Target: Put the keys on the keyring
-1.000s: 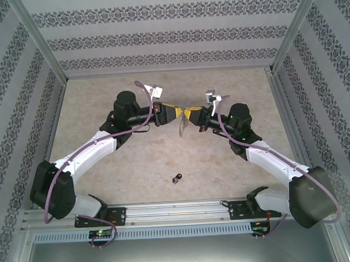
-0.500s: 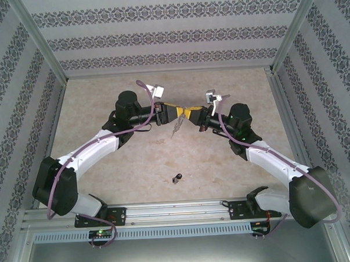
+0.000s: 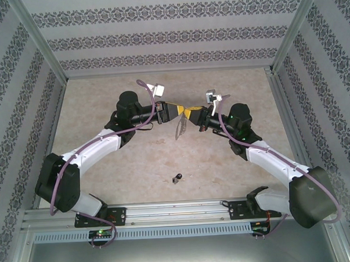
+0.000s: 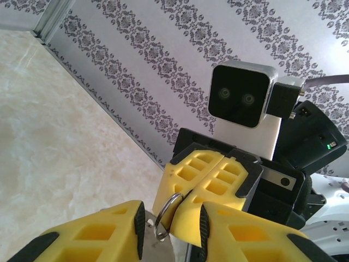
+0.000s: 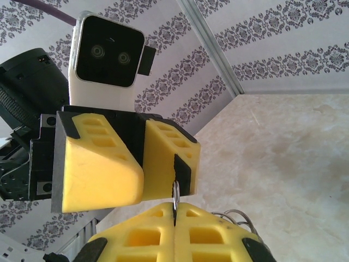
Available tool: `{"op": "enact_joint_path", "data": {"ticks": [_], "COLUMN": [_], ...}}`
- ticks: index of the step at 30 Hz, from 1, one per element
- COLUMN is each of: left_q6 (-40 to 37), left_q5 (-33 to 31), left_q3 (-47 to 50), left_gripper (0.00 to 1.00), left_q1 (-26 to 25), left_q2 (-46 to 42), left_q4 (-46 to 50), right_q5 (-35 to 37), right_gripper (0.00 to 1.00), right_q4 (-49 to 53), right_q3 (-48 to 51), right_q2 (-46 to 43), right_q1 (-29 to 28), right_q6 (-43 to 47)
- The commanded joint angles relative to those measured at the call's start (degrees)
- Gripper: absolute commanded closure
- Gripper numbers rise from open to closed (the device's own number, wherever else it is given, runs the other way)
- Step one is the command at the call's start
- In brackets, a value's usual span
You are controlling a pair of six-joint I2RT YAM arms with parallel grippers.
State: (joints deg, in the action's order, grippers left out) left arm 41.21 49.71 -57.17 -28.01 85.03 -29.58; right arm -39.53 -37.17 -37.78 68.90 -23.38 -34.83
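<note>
Overhead, two white robot arms reach toward each other above a pale, stone-patterned table (image 3: pixel 103 93), and their yellow-fingered tips meet in mid-air over its middle. The right end effector (image 3: pixel 190 113) is clamped tight on the keyring (image 3: pixel 181 128). From above, the keyring hangs just below the meeting point, clear of the table, as a thin grey loop with a fine jagged fringe along one side.

In the left wrist view the keyring shows as a round silver wire loop poking out of the seam between the right end effector's closed fingers. The left end effector (image 4: pixel 172 221) has its two fingers a narrow gap apart, one on each side of that loop. Whether either finger touches the wire cannot be told.

In the right wrist view the wire stands on edge in the same seam, right at the lower corner of one left finger, and a few more thin wire loops bunch just beside the right finger.

The key (image 3: pixel 177 178) is tiny, with a black rounded head and a short thin shank. It lies alone on the table, well apart from the keyring, nearer the arm bases and between them.

Each wrist carries a white camera block (image 4: pixel 245 103) with a black face and two round lenses.
</note>
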Motion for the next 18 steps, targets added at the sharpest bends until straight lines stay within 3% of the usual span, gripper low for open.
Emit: {"op": "enact_joint_path", "data": {"ticks": [1,10,18], "left_q6": [2.3,2.4,2.4], "left_q5": [1.7,1.8,1.7], "left_q3": [0.6,0.7,1.0], "left_gripper": [0.68,0.71,0.84], "left_q1": [0.3,-0.4,-0.6], "left_q2": [1.0,2.0,2.3], "left_q4": [-5.4,-5.9,-6.5], "right_q5": [-0.6,-0.3,-0.2], "right_gripper": [1.00,1.00,1.00], "right_q4": [-3.7,-3.4,-3.1], "right_q3": [-0.9,-0.8,-0.7], "right_q2": [-0.6,-0.9,-0.5], "right_q1": [-0.1,0.0,0.1], "right_q6": [-0.6,-0.4,-0.4]}}
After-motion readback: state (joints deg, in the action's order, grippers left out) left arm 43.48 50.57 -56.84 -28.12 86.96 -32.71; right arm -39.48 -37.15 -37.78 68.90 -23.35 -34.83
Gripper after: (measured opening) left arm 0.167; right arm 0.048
